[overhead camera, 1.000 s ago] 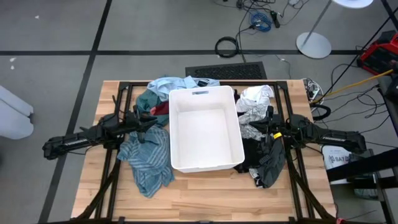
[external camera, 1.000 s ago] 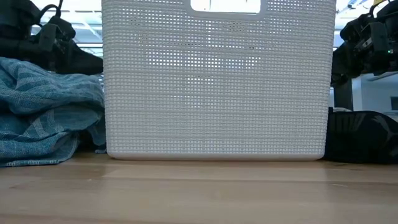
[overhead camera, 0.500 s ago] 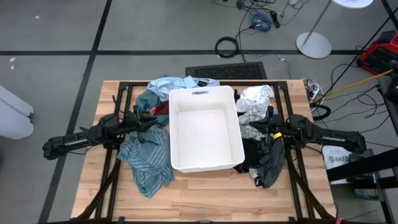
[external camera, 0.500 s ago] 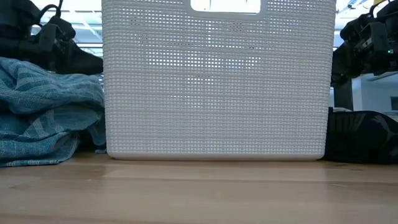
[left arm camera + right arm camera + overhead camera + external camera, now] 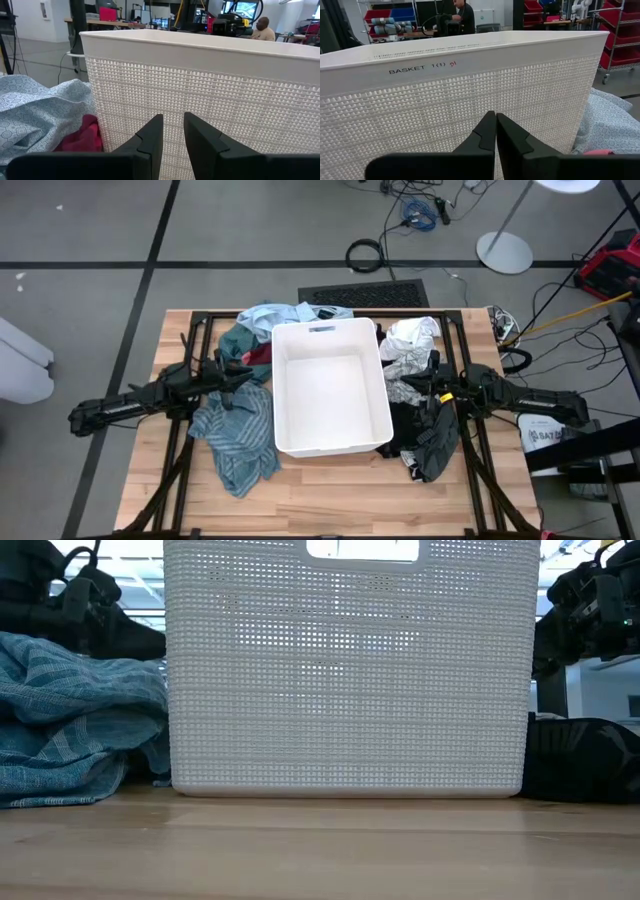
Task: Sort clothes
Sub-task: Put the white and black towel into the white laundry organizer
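teal striped cloth [image 5: 238,442] lies just below my slightly parted, empty left claw [image 5: 243,379], nearer than my shut, empty right claw [image 5: 420,386].

white bin [image 5: 345,670], teal striped garment [image 5: 75,715], black garment [image 5: 580,755]

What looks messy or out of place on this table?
Nothing looks damaged or spilled. The white bin sits empty in the middle, while the clothes lie in loose heaps on either side: a teal striped garment hangs toward the table's front on the left, and a dark grey one is crumpled on the right.
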